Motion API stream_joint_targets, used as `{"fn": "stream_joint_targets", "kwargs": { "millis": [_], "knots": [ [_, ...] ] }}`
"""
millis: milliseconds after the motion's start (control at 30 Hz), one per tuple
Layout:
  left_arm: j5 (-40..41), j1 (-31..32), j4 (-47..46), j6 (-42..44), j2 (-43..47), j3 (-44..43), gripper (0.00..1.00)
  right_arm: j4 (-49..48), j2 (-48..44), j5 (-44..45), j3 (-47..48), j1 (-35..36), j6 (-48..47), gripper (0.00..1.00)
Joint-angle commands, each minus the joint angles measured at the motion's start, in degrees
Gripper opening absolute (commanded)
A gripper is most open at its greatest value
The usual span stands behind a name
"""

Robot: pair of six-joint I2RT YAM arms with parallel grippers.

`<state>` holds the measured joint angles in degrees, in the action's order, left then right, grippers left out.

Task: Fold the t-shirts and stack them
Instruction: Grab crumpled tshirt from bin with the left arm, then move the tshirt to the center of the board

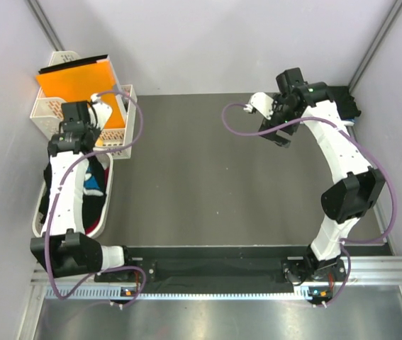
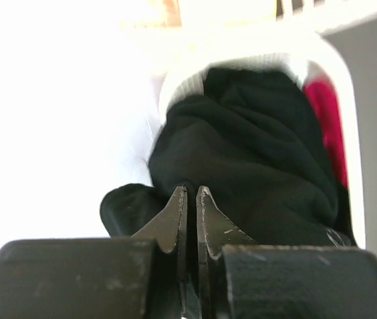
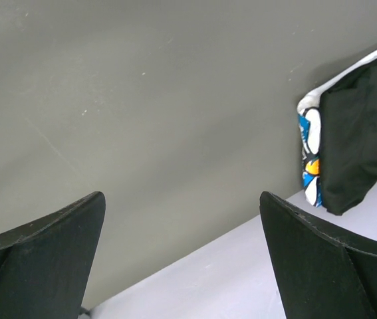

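We've got the left gripper (image 2: 189, 194) up above the white basket (image 2: 340, 73), lower left of the top view. Its fingers are pinched on a fold of the black t-shirt (image 2: 254, 153), prob to lift it out. The right gripper (image 3: 181, 199) hangs wide open over the table (image 3: 141, 100) upper right, we guess ready to help spread it.

The dark grey matte table (image 1: 215, 170) bears a white oval plastic basket (image 1: 110, 185) and a white lattice plastic basket (image 1: 127, 99) at its left edge, and a pile of black and white-blue patterned t-shirts (image 3: 358, 133) at its far right corner.

An orange folder (image 1: 76, 81) sits in a white lattice basket (image 1: 45, 110) by the grey table (image 1: 208, 177).
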<state>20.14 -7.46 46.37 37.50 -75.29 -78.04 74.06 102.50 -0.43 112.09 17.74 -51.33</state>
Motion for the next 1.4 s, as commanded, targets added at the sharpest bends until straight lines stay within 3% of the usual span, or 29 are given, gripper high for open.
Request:
{"fn": "stream_joint_targets", "kwargs": {
  "millis": [0,167,400,533,633,967,1100,1367],
  "knots": [
    [-11.87,0.17,-1.98,4.51,2.69,-9.31,0.0,-4.89,-1.07,0.16,-0.38,1.16,-0.26,1.0],
    [-16.18,0.52,-2.25,5.92,0.67,-19.77,0.0,-8.92,-3.09,-0.62,-2.84,1.16,3.42,1.0],
    [-39.42,1.22,-4.62,1.19,0.58,-29.79,0.0,-10.6,-5.12,-7.56,-1.88,1.07,8.35,1.0],
    [-49.99,3.24,-4.8,-3.82,-1.52,-33.92,0.0,-12.09,-4.59,-7.75,1.1,1.16,12.99,1.0],
    [-53.53,6.05,-5.06,-7.61,-3.72,-36.21,0.0,-12.28,-4.15,-7.4,2.42,1.07,15.64,1.0],
    [-49.33,24.85,-11.29,-4.1,-10.49,-35.69,0.0,-8.76,-2.04,-14.33,8.75,1.07,14.51,0.91],
    [-48.79,26.8,-17.44,-6.37,-14.53,-35.08,0.0,-9.72,-3.01,-17.86,7.62,1.16,14.15,0.88],
    [-48.97,29.17,-19.21,-7.26,-16.56,-36.39,0.0,-12.62,-4.67,-12.95,3.75,1.07,13.8,0.87]
  ]
}}
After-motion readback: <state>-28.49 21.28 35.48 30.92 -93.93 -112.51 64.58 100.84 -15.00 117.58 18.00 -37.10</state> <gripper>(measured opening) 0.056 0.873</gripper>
